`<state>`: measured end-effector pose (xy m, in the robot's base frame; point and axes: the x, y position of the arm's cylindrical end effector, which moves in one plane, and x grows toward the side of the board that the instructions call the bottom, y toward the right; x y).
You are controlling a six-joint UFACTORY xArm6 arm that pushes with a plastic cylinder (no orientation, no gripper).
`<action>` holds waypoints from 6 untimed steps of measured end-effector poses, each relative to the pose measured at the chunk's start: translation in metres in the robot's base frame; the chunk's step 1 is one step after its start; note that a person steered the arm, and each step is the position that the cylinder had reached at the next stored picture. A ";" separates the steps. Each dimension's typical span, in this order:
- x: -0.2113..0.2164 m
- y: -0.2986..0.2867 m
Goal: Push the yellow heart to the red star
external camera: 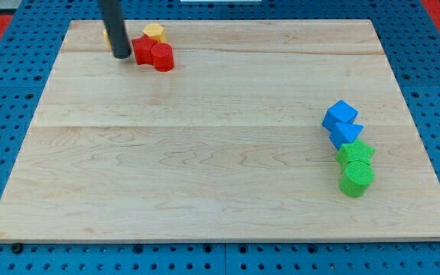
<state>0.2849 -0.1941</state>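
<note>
In the camera view, the wooden tabletop (205, 145) lies on a blue perforated surface (6, 92) and fills most of the picture. My tip (122, 55) is the lower end of a straight dark rod that comes down from the view's top edge and meets the tabletop near the view's top left corner. This tool is a plain rod with nothing to spread or press together, and it pinches nothing.

Just to the view's right of my tip sits the red star (143, 50), so close that the two look to be touching, though I cannot tell for certain. Against the star's right side, slightly lower in the view, stands a red cylinder (163, 57). Right behind these two, toward the view's top, is a yellow block (154, 32); it touches or nearly touches the red star, and its exact shape is hard to make out from here. A small sliver of yellow-orange (105, 34) shows at the rod's left edge, mostly hidden by the rod, so what it is cannot be told.

Well apart, at the view's right side, four blocks form a chain running downward: a blue cube (340, 115), a second blue block (347, 134) touching it, then a green star (355, 153), then a green cylinder (356, 178) at the bottom.
</note>
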 end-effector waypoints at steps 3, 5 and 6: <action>-0.069 -0.069; -0.058 0.023; -0.061 0.041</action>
